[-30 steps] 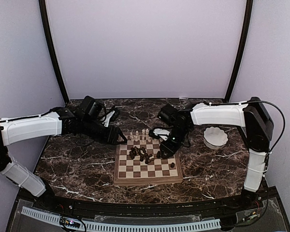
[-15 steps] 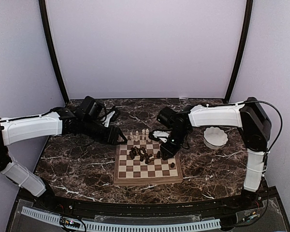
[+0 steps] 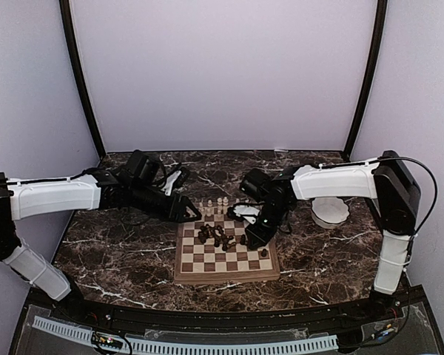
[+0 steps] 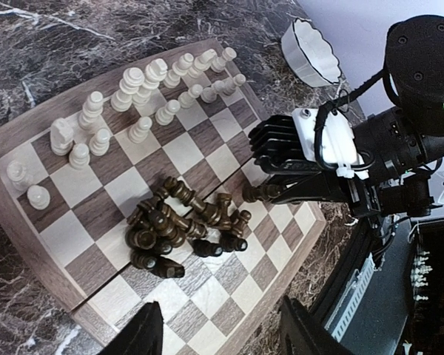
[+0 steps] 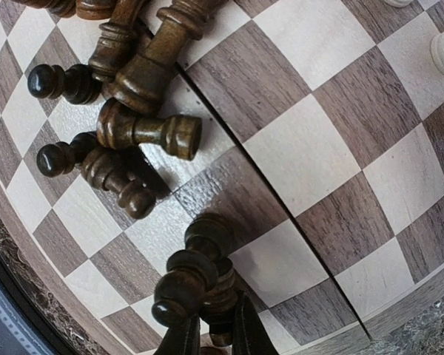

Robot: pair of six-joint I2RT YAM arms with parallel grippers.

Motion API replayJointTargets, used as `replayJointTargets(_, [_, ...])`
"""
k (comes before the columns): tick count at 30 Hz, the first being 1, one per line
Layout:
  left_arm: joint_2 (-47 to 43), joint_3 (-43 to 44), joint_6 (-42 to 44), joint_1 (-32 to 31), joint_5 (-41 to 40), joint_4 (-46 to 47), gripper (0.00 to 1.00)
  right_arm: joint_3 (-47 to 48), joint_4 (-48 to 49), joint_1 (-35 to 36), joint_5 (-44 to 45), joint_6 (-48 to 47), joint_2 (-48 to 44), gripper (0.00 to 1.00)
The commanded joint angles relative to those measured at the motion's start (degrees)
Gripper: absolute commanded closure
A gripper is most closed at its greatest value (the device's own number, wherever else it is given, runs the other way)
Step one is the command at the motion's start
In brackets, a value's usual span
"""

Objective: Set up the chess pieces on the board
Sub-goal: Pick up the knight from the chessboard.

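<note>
On the board: two rows of cream pieces along the far edge; one heap of dark pieces mid-board, too tangled to count.
Right gripper: pinched on one dark piece, low over the squares.
Left gripper: jaws wide, holding nothing, at the board's far left corner.
Bowl: one, white, on the table right of the board.

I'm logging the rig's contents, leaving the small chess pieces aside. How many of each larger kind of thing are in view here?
Chessboard: 1
White bowl: 1
Robot arms (left arm, right arm): 2
Total: 4
</note>
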Motion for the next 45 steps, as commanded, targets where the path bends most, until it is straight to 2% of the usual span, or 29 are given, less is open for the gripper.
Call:
replayJointTargets(1, [0.0,-3.6,-0.8,-0.3,5.7,7.6,0.47,-0.9,-0.3,0.4,-1.6,0.6,-2.3,0.94])
replayJointTargets(11, [5.1,-6.1,-2.6,-1.5,8.2,19.7,0.5,0.6,-0.8,0.4,-4.7,1.3,-3.3,0.95])
replayJointTargets(16, [6.2,-7.3,1.7,-5.0,5.0,28.0,0.47,1.1,-0.8,0.4,-6.7,1.8,-2.5,0.96])
replayJointTargets(27, [12.1,-0.6,10.1,-11.9,-3.2,23.5,0.52,1.6,-4.4,0.2,-4.9,2.3,-4.4,0.97])
replayJointTargets(38, [16.1,4.4,14.3,-15.0,-9.9,19.3,0.53,1.5,-8.0,-1.7,-2.5,4.3,-9.5,0.97])
replayJointTargets(45, [22.8,12.9,16.0,-15.6,-12.6,12.2,0.52,2.3,-8.6,-4.8,-0.6,5.0,-11.6,0.98])
